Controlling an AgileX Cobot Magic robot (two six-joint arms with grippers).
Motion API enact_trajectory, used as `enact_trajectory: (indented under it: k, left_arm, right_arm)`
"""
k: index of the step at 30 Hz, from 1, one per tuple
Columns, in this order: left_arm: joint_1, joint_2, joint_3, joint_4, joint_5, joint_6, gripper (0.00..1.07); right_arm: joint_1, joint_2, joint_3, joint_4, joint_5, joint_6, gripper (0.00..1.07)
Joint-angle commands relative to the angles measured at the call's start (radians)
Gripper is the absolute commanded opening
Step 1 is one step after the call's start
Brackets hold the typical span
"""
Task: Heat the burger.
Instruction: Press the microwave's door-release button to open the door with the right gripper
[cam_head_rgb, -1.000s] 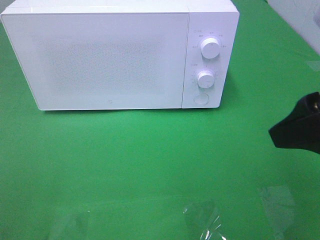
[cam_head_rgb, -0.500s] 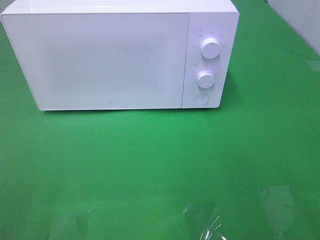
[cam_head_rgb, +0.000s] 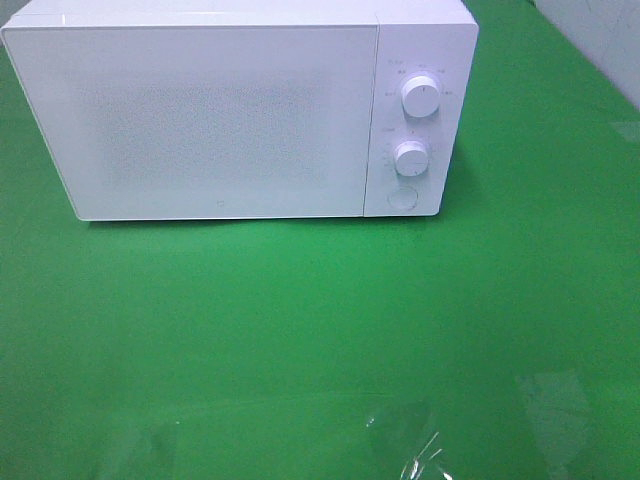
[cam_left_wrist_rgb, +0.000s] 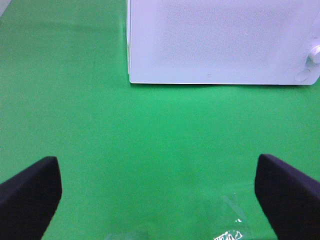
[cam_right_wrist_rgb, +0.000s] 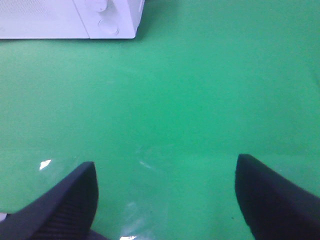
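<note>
Both of my pincers are released and empty: the left pincer (cam_left_wrist_rgb: 157, 167) and the right pincer (cam_right_wrist_rgb: 165, 165) hang spread over bare green bench (cam_head_rgb: 300, 330). Ahead of them stands the white microwave (cam_head_rgb: 445, 45), its door (cam_head_rgb: 150, 180) shut. The burger shows in no view, and I cannot tell whether it sits behind that door. I judge the door or the lower knob (cam_head_rgb: 410, 158) comes next, which calls for a forward reach to the microwave's front.
</note>
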Motion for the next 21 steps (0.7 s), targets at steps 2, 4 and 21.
enact_trajectory:
  k: [2, 4, 21]
  left_arm:
    - [0.002, -0.015, 0.004, -0.01, -0.007, -0.001, 0.97]
    - [0.002, -0.015, 0.004, -0.01, -0.007, -0.001, 0.97]
    - [0.002, -0.015, 0.004, -0.01, -0.006, 0.003, 0.97]
  right_arm:
    - [-0.061, -0.126, 0.041, -0.005, -0.005, -0.005, 0.74]
    - [-0.072, -0.165, 0.064, -0.005, -0.002, -0.005, 0.74]
    - [-0.079, -0.295, 0.065, -0.006, -0.002, -0.006, 0.74]
